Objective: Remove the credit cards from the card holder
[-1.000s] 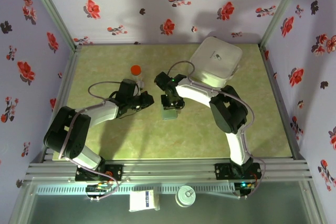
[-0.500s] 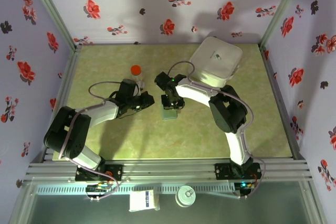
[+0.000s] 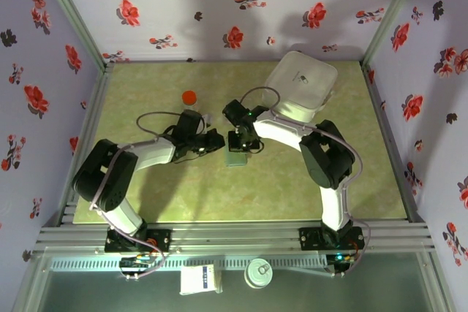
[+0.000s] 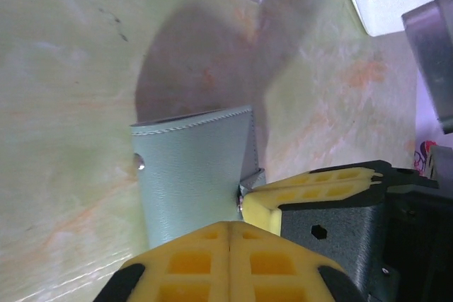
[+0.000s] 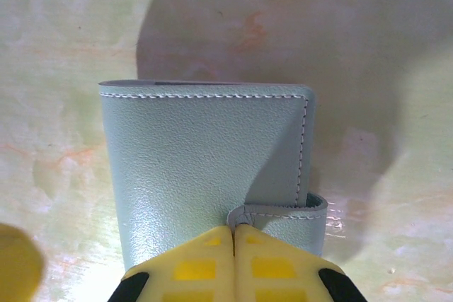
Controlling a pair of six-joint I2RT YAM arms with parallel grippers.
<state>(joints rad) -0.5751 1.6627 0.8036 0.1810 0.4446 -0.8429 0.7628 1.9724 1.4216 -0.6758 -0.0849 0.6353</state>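
Observation:
The card holder [image 3: 235, 158] is a closed pale grey-blue wallet lying flat mid-table. Its stitched cover shows in the left wrist view [image 4: 191, 167] and in the right wrist view [image 5: 198, 153]. My right gripper [image 3: 242, 147] [image 5: 234, 230] is shut, and the curled end of the holder's strap [image 5: 290, 211] is pinched between its yellow tips. My left gripper [image 3: 217, 142] [image 4: 230, 226] is shut just left of the holder, its tips at the holder's edge with nothing seen between them. One right finger [image 4: 311, 192] sits close beside it. The credit cards are hidden inside the closed holder.
A large white rounded case [image 3: 301, 82] stands at the back right, close behind the right arm. An orange cap [image 3: 189, 97] with a clear box by it lies left of centre, behind the left gripper. Flowered walls close in three sides.
The right gripper has closed onto the holder's strap. The left arm has swung right, bringing its shut gripper up against the holder's left side.

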